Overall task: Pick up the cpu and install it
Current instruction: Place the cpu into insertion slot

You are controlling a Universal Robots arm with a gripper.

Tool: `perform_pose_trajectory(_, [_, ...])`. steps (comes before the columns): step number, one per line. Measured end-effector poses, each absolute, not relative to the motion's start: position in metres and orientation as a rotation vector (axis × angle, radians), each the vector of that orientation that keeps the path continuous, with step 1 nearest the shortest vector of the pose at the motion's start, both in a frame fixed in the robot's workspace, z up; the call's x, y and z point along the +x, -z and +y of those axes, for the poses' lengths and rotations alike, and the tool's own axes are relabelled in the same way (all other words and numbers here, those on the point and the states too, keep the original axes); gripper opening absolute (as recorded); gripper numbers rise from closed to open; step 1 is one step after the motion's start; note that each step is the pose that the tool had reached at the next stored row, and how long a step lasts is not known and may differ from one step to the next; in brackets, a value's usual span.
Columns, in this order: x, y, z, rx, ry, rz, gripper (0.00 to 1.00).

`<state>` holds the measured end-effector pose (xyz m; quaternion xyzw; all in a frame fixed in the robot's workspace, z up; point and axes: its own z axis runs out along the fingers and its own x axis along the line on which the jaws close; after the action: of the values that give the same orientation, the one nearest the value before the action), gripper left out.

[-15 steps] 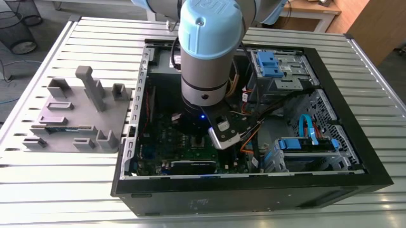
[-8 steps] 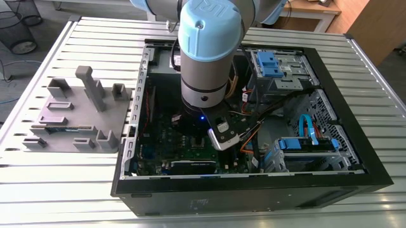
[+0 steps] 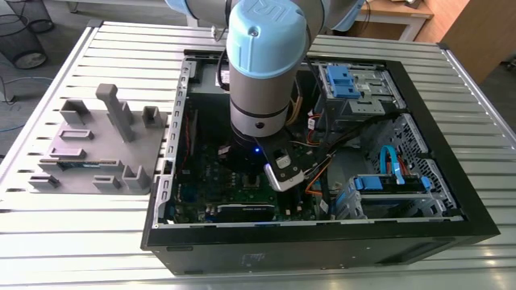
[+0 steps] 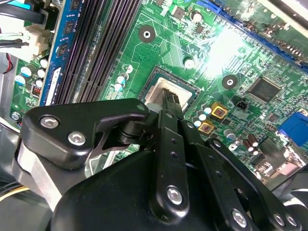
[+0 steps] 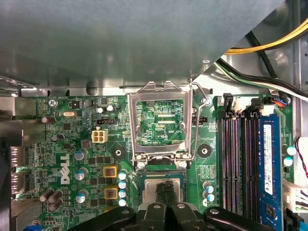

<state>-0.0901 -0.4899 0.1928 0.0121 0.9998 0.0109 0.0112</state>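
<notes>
Worktop [image 3: 81, 241]: slatted metal; carries the case and the tray.
Case [image 3: 322, 244]: black PC case, side open, facing up.
Tray [image 3: 89, 151]: grey, just beside the case on the exterior view's left.
Arm [image 3: 262, 72]: mine, reaching straight down into the case.
Motherboard [image 5: 72, 144]: green, on the case floor beneath me.
Memory slots [image 5: 240, 159]: black row near the socket.
Socket frame [image 5: 159, 120]: silver, hinged up and open.
cpu [image 5: 150, 190]: lies flat in the socket; silver top shows in both wrist views [image 4: 158, 91].
Jaws: pinched together, gripping nothing. Fingertips [image 4: 172, 98] are over the cpu's middle and look to be touching it, though I can't confirm contact.
</notes>
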Motion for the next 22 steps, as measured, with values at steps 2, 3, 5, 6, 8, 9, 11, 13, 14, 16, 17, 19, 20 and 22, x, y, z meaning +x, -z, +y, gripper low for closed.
perform_pose_trajectory(2, [-0.09,-0.193,-0.49,0.05,-0.033,3.119,0.11])
perform_pose_trajectory(3, [-0.09,-0.193,-0.49,0.058,-0.032,3.118,0.11])
perform_pose_trajectory(5, [-0.09,-0.193,-0.491,0.07,-0.032,3.118,0.11])
perform_pose_trajectory(6, [-0.09,-0.193,-0.491,0.073,-0.031,3.118,0.11])
perform_pose_trajectory(8, [-0.09,-0.193,-0.491,0.077,-0.032,3.118,0.11])
perform_pose_trajectory(9, [-0.09,-0.193,-0.491,0.077,-0.032,3.118,0.11])
perform_pose_trajectory(11, [-0.09,-0.193,-0.491,0.078,-0.032,3.117,0.11])
perform_pose_trajectory(13, [-0.09,-0.194,-0.49,0.079,-0.032,3.116,0.11])
perform_pose_trajectory(14, [-0.09,-0.193,-0.489,0.08,-0.032,3.116,0.11])
perform_pose_trajectory(16, [-0.09,-0.194,-0.489,0.08,-0.033,3.115,0.11])
perform_pose_trajectory(17, [-0.09,-0.194,-0.489,0.08,-0.034,3.115,0.11])
perform_pose_trajectory(19, [-0.09,-0.198,-0.489,0.08,-0.036,3.115,0.11])
perform_pose_trajectory(20, [-0.09,-0.201,-0.489,0.081,-0.035,3.115,0.11])
perform_pose_trajectory(22, [-0.09,-0.209,-0.489,0.081,-0.035,3.115,0.11])
